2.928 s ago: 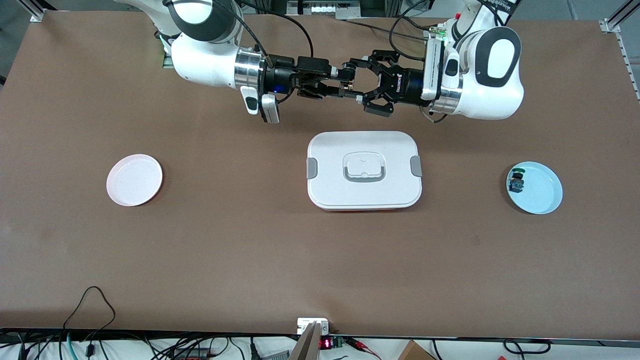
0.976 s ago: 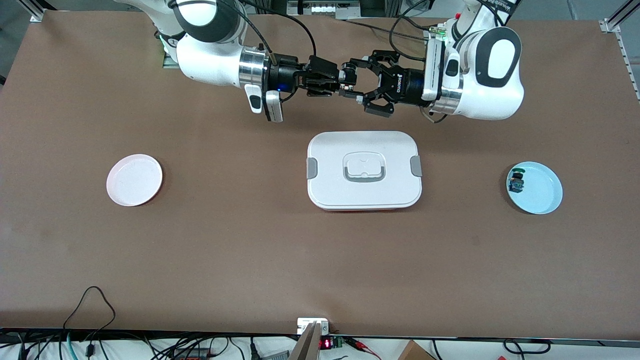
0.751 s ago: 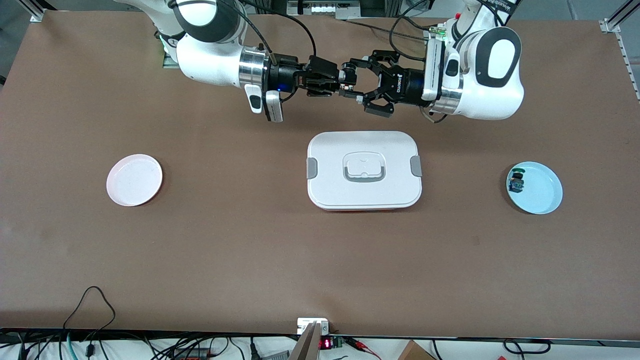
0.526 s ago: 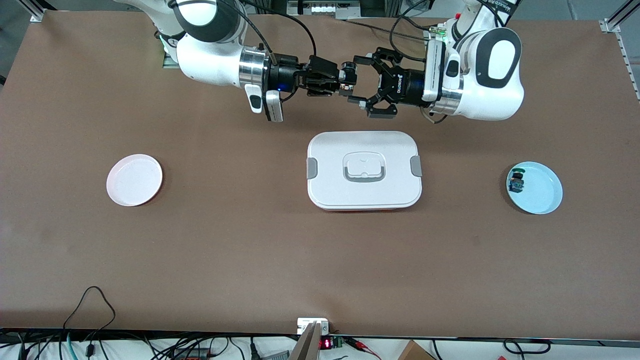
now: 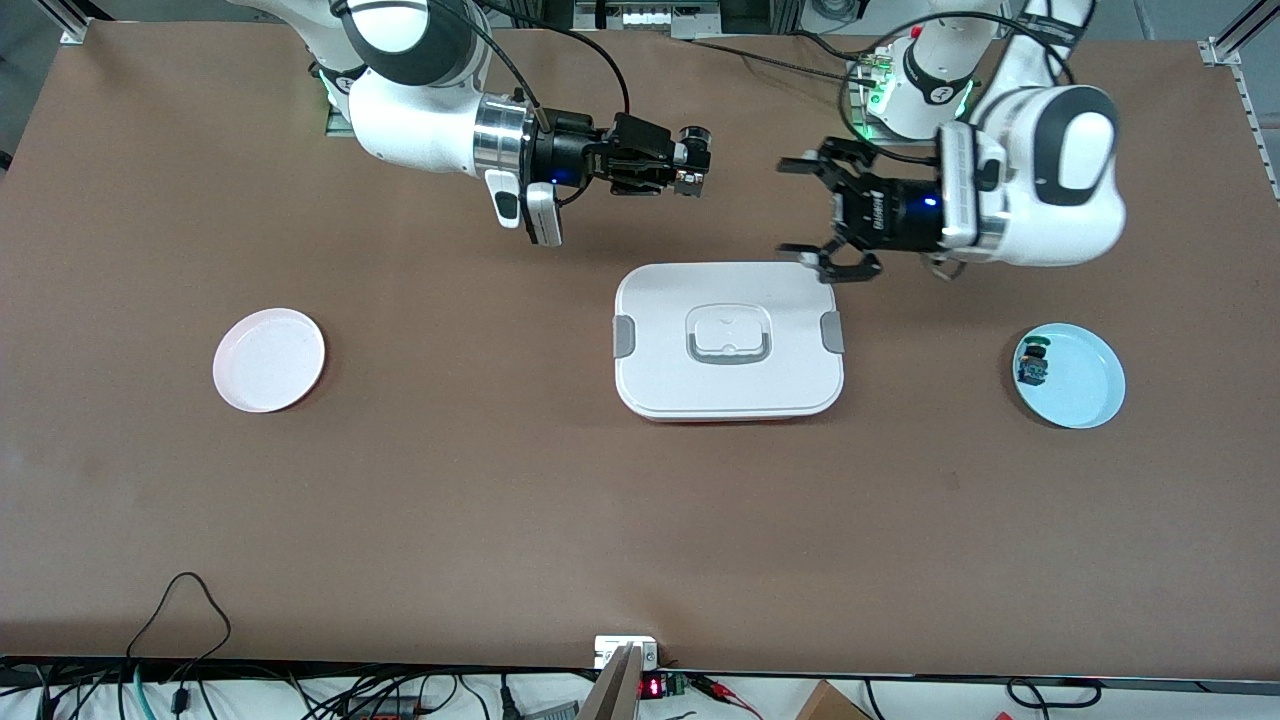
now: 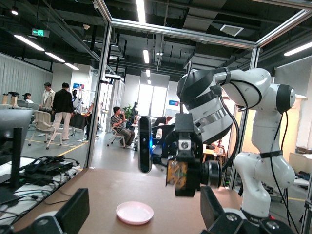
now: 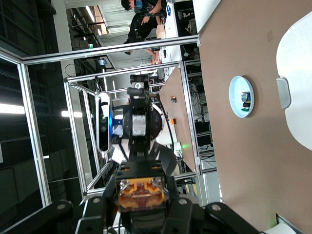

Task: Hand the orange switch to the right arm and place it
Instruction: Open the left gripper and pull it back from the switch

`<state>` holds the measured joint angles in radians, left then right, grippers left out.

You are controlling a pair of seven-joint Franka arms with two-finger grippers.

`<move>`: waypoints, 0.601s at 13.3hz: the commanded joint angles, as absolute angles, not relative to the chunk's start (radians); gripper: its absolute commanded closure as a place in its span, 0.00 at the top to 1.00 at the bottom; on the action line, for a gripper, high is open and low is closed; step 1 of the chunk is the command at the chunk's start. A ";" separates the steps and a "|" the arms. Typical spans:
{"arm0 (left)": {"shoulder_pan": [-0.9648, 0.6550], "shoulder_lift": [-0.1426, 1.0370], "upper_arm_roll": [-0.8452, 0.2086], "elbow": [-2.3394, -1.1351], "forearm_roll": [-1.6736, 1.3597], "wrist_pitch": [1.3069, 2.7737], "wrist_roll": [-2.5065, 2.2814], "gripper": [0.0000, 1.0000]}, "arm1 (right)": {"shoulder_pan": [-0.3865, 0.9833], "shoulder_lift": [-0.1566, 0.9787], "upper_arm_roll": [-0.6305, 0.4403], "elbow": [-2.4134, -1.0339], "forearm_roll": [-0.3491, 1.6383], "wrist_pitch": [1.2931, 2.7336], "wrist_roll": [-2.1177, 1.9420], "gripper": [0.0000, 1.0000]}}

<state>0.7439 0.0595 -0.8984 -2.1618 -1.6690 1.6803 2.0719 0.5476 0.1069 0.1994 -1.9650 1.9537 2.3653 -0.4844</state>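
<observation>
Gripping the orange switch (image 5: 690, 158) in its slim black fingers, the right gripper (image 5: 690, 165) hangs in the air over bare table at about 12 o'clock from the white lidded container (image 5: 729, 340), its jaws pinched tight on the part. The switch is held out sideways, toward the left arm, which fits a handover: it is clear of the table and reachable from either end. In the right wrist view its amber face (image 7: 141, 191) sits squarely between the 2 fingertips, so the hold looks centred and secure. The left gripper (image 5: 835, 218), a spidery black claw, hangs spread wide and empty over the container's corner at roughly 1 o'clock from the lid's centre, well apart from the switch, so I judge the transfer done and the placing not yet begun. The pink plate (image 5: 269, 359) lies at 9 o'clock from the container, toward the right arm's end, bare, and is probably where the switch is meant to go. The pale blue plate (image 5: 1085, 385) lies at 3 o'clock and carries a small black part with blue-green pieces (image 5: 1033, 366) near its rim. White lettering runs along the left gripper's body, too small to read; a red digit display (image 5: 651, 687) at the table's near edge is likewise unreadable.
</observation>
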 commanded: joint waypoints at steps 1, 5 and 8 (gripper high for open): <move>0.853 0.196 -0.910 -2.058 -1.463 1.565 2.089 1.00 | 0.520 0.086 0.207 -1.974 1.925 2.359 -0.502 0.06; 0.931 0.402 -0.907 -1.869 -1.205 1.499 2.100 1.00 | 0.430 0.086 0.207 -1.977 1.797 2.220 -0.495 0.05; 0.931 0.405 -0.907 -1.855 -1.187 1.502 2.092 1.00 | 0.385 0.086 0.207 -1.982 1.728 2.162 -0.492 0.05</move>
<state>0.9375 0.3949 -0.8900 -1.8830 -1.2114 1.5118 2.0870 0.4174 0.1051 0.1960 -1.9649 1.7669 2.1973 -0.4891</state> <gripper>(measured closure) 0.000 0.586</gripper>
